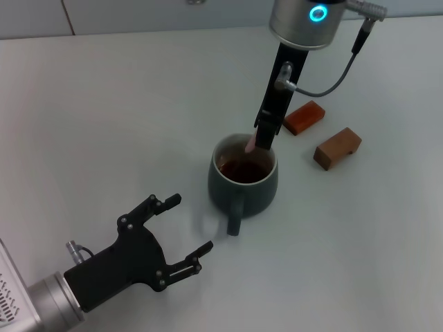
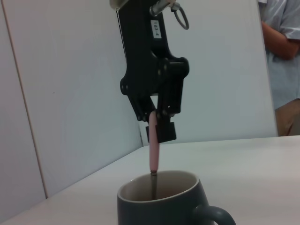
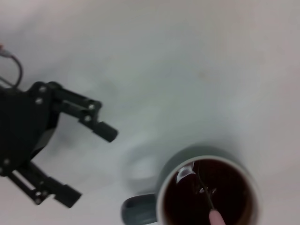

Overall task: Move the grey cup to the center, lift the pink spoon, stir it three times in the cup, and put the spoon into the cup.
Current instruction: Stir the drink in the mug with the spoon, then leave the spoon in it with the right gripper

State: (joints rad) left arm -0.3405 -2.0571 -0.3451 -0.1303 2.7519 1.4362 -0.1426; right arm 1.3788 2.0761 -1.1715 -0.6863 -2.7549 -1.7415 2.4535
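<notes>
The grey cup point(image 1: 243, 182) stands in the middle of the table with dark reddish-brown liquid inside and its handle toward me. My right gripper point(image 1: 264, 142) hangs straight above the cup's far rim, shut on the pink spoon point(image 1: 249, 144), which stands upright with its metal end in the liquid. In the left wrist view the right gripper point(image 2: 154, 117) holds the spoon's pink handle point(image 2: 153, 150) above the cup point(image 2: 161, 201). In the right wrist view the cup point(image 3: 206, 192) and the spoon's neck point(image 3: 205, 192) show in the liquid. My left gripper point(image 1: 183, 228) is open and empty, left of the cup.
Two small brown wooden blocks lie right of the cup, one nearer the back point(image 1: 304, 117) and one farther right point(image 1: 338, 147). The table's back edge meets a wall point(image 1: 138, 14). A person point(image 2: 283, 61) stands beyond the table in the left wrist view.
</notes>
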